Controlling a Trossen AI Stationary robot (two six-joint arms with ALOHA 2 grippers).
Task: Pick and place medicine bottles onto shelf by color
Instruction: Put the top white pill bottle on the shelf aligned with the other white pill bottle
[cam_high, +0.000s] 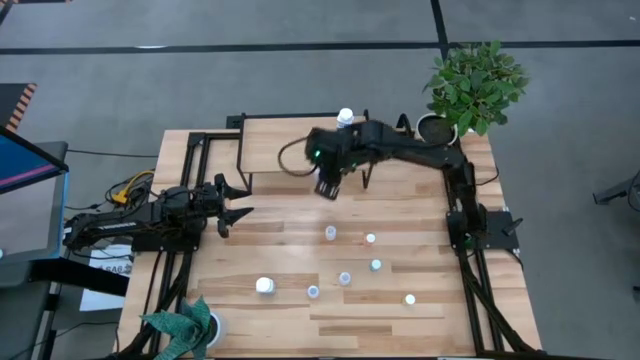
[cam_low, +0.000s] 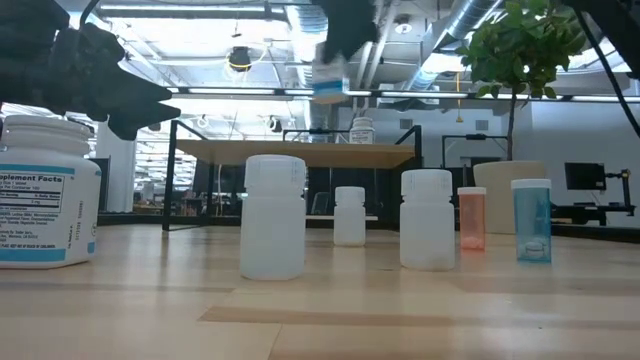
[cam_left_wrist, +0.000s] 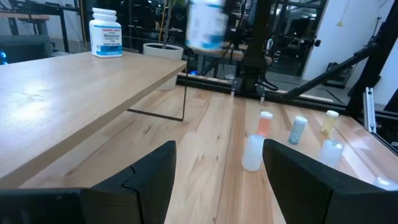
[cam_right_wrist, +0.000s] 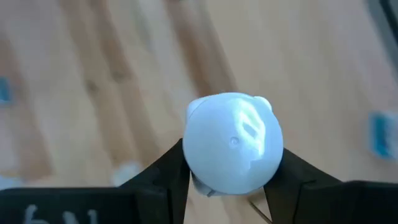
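My right gripper hangs high above the table, just in front of the shelf, and is shut on a white medicine bottle with a bluish label. Another white bottle stands on the shelf's far right corner. Several small bottles stand on the tabletop: white ones, an orange one, a blue one and a large labelled one. My left gripper waits open at the table's left side, pointing level. My right gripper pinches the white bottle between its two fingers, one on either side of the body just below the round cap. The fingers come from above, slanting down. The bottle hangs roughly upright below them, lifted clear of the table and higher than the shelf top.
A potted plant stands at the table's far right corner, another plant at the near left corner. Small bottles are scattered over the table's near middle. The shelf's left part is bare wood.
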